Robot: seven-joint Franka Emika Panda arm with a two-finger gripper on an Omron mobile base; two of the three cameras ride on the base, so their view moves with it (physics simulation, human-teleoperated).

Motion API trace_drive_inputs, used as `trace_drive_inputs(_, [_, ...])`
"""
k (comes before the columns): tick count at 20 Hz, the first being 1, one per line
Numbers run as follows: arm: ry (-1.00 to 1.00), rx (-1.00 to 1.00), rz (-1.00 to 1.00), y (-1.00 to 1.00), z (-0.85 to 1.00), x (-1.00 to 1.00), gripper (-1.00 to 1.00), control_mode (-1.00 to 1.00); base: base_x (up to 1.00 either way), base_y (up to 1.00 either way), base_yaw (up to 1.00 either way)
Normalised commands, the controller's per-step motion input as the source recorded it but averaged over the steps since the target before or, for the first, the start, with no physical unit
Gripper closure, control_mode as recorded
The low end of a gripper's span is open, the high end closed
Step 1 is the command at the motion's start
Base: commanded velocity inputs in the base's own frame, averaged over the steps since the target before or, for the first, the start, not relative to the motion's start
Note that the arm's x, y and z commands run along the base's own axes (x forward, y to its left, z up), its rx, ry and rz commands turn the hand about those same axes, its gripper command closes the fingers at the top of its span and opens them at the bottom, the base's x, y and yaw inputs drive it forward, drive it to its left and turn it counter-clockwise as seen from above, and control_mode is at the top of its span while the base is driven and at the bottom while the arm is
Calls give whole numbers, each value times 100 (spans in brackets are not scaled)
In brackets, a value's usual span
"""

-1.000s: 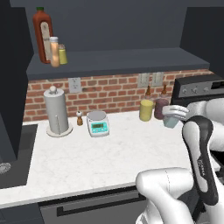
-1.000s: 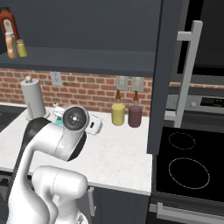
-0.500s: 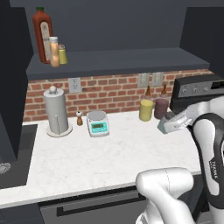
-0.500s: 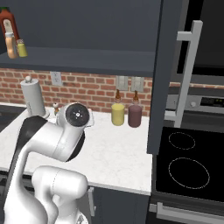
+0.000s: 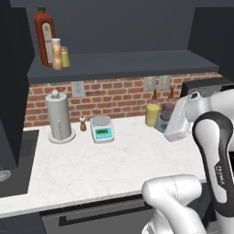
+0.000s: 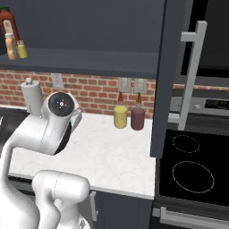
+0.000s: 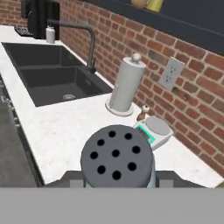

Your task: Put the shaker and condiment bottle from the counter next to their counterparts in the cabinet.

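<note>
Cabinet [image 5: 137,61], left end of the shelf: the tall red bottle [image 5: 44,36] stands at the back. The condiment bottle [image 5: 56,54] is upright just beside it, and the small yellow shaker [image 5: 65,56] is next along. That half of the task reads as done.

Counter [image 5: 91,160], left to centre: the paper towel holder [image 5: 58,116], pepper mill [image 5: 82,123] and kitchen scale [image 5: 102,129] are in the same places as a second ago. The base cameras have not shifted.

Right of centre: the shaker [image 5: 161,122] is in the gripper [image 5: 168,128], in front of the yellow jar [image 5: 152,114] by the brick wall. The jaws are closed to a narrow gap around its body. In the hand view its dark perforated cap [image 7: 117,156] faces the camera squarely, with the sink and tap beyond. Whether its base is clear of the worktop cannot be told.

Change noted: over the last second the hand has risen slightly and rolled, carrying the shaker with it. In the right base view the arm's big round joint has swung leftward. The grip has barely altered.

Assessment: the pick appears secure and the carry toward the shelf is starting. What remains is to lift the shaker well to the left and set it beside the yellow shaker. The cap no longer points straight up, so the jar should be righted before release.
</note>
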Motion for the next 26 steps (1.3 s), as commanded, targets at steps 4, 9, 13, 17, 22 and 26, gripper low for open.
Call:
trace_drive_inputs(4, [-22,-1,15,5,54,-12,100,-100,0,0,0])
trace_drive_inputs(9, [-14,0,9,0,32,-21,100,-100,0,0,0])
trace_drive_inputs(13, [-2,0,7,4,16,-13,100,-100,0,0,0])
trace_drive_inputs(17, [-2,0,9,12,25,-4,100,-100,0,0,0])
trace_drive_inputs(22, [-3,0,10,19,36,0,100,-100,0,0,0])
trace_drive_inputs(26, [0,0,12,21,47,0,100,-100,0,0,0])
